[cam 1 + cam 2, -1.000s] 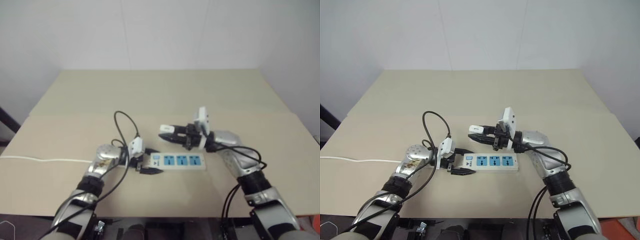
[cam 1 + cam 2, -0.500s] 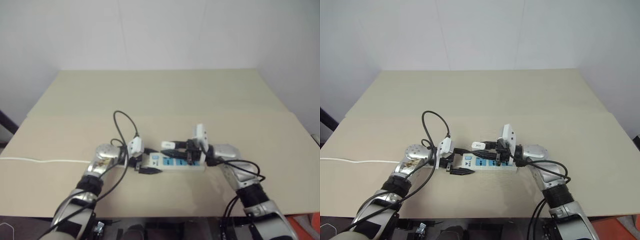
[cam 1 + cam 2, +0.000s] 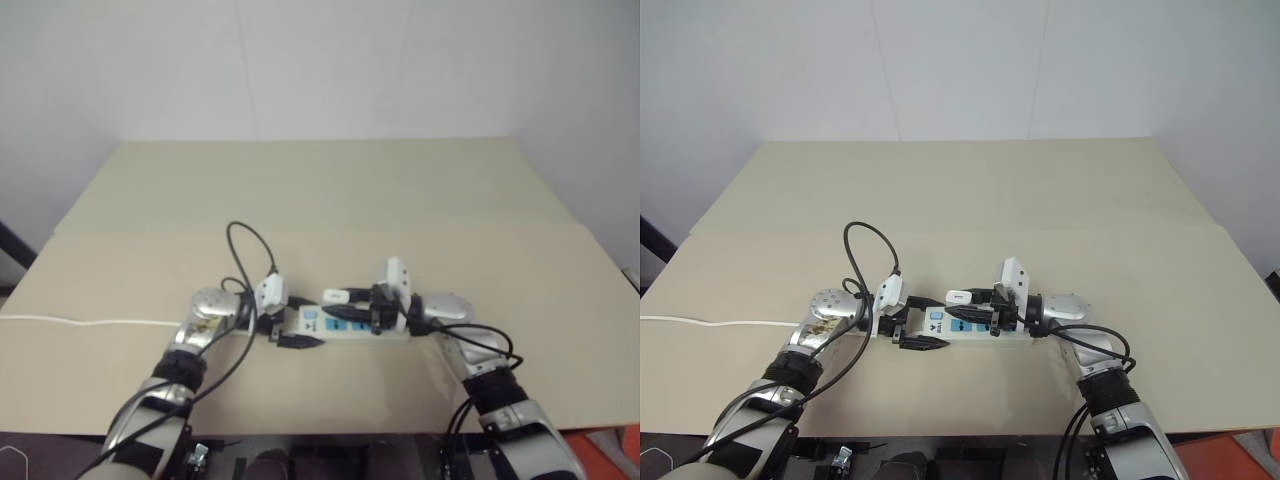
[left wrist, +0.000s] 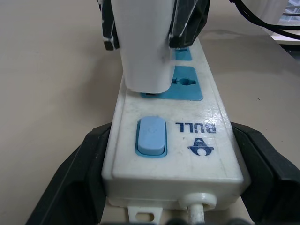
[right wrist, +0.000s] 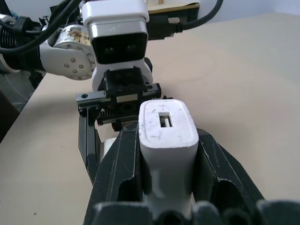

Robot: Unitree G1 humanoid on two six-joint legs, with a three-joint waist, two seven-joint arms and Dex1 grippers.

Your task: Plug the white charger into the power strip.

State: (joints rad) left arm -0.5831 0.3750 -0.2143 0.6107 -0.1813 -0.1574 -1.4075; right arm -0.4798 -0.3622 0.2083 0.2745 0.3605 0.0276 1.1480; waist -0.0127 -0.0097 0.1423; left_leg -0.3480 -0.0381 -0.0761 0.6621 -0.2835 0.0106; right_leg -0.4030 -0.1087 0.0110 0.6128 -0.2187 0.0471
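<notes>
Tan table (image 3: 970,190), white wall behind. Far left, thin white cord (image 3: 710,322) runs along table surface toward left arm. Left gripper (image 3: 921,322) sits at switch end of the power strip (image 3: 978,331), fingers spread wide, one black finger (image 4: 79,180) on each long side of the strip's end; left wrist view shows them flanking the casing, near or touching, contact hard to confirm. Black cable loops up above left wrist. Strip lies flat on table, long axis left-right, between the two arms; switch end faces left. Left wrist view: blue rocker switch (image 4: 151,136), printed logo beside it, cord stub coming out of end wall, blue socket faces further along. The white charger (image 4: 143,44) is right at first socket next to switch, upright, its base down on the blue face; whether prongs are fully seated cannot tell. Right gripper (image 3: 962,305) closed on the charger, black fingers (image 5: 117,173) clamped on its two sides, reaching in from right, roughly level over the strip. Right wrist view: charger's top face with small rectangular port slot (image 5: 165,123) between the pads, left gripper's white camera box beyond it. Right arm comes in from lower right, black cables hanging off forearm.
</notes>
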